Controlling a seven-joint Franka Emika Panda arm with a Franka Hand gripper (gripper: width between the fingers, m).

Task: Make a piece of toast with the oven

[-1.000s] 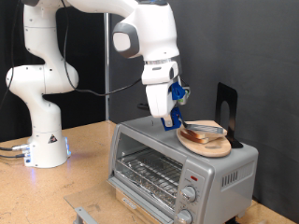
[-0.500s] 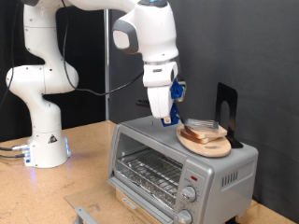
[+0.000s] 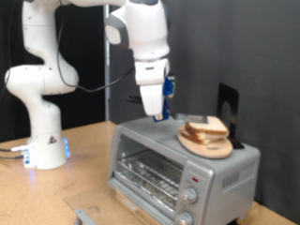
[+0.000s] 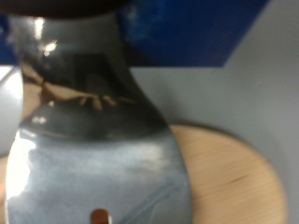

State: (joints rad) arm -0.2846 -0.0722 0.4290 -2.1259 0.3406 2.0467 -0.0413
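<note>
Gripper (image 3: 157, 114) hangs above the oven (image 3: 183, 165) top, beside the toast (image 3: 207, 128) on its plate (image 3: 201, 146); it is holding a spatula, but finger spacing cannot be judged.

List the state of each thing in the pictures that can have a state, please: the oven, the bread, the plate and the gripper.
oven: door open, wire rack bare, nothing inside.
piece of toast: lying on the wooden plate with a second slice, not in the oven.
wooden plate: resting on the oven's roof.
gripper: above the oven roof, beside the plate, apart from the bread; holding a spatula, how far the jaws are open unclear.
</note>
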